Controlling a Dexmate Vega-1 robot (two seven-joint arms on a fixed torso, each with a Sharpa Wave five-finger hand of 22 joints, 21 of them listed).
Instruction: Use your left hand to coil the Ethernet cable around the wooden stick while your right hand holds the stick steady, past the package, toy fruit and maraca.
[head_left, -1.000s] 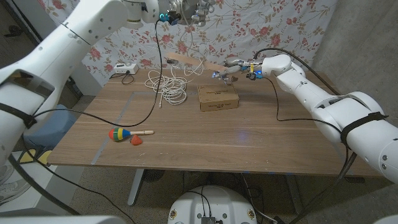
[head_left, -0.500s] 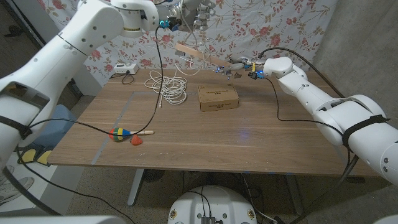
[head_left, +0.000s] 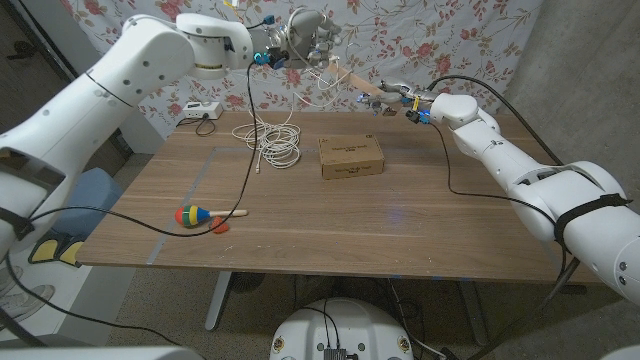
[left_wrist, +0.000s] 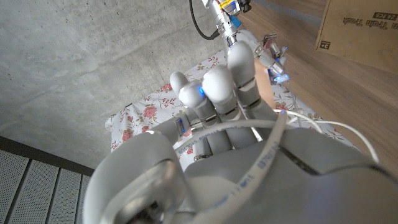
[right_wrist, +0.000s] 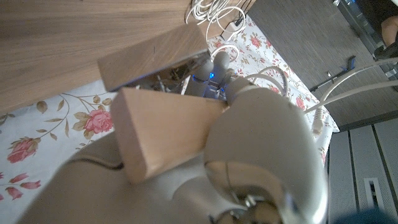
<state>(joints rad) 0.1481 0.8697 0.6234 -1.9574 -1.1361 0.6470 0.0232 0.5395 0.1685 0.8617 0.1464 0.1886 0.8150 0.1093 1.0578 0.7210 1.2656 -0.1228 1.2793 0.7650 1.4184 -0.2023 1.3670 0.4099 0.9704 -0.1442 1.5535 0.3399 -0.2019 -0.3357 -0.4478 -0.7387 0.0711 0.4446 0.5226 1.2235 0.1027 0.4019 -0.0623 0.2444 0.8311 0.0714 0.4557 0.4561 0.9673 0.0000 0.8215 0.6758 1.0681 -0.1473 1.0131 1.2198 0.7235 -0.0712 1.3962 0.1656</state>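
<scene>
Still, much of the grip is hard to read. From the head view, at nine o'clock on the tabletop (head_left: 400, 230) we see the maraca (head_left: 196, 215) with the toy fruit (head_left: 218, 227) just in front of it. At eleven o'clock the Ethernet cable (head_left: 270, 140) lies in loose loops, one strand rising to the left hand (head_left: 305, 28), raised against the floral backdrop; its fingers curl around that strand. The wooden stick (head_left: 357, 84) hangs in the air at twelve o'clock, its long axis slanting from upper left down to the right, its near end buried in the right hand (head_left: 398, 99), whose fingers clamp it. The package (head_left: 351, 157) sits below, apart.
</scene>
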